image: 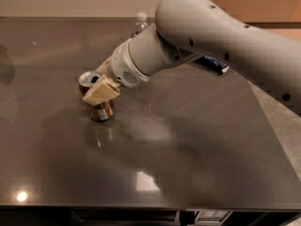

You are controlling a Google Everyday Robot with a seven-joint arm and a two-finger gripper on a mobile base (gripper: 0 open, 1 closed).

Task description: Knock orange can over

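Observation:
The orange can [99, 108] is held just above the dark table [197, 145] at the left. It leans to the left, with its silver top [88, 79] tipped up and to the left. My gripper [101, 80] is against the can's upper part. One cream finger [100, 92] lies across the front of the can and the other [104, 67] shows behind it. The jaws have closed on the can's upper part, gripping it.
A clear plastic water bottle [139, 24] stands at the back of the table, partly behind my arm. A dark blue object [212, 63] lies behind the arm at the right. The table's front edge [141, 205] runs along the bottom.

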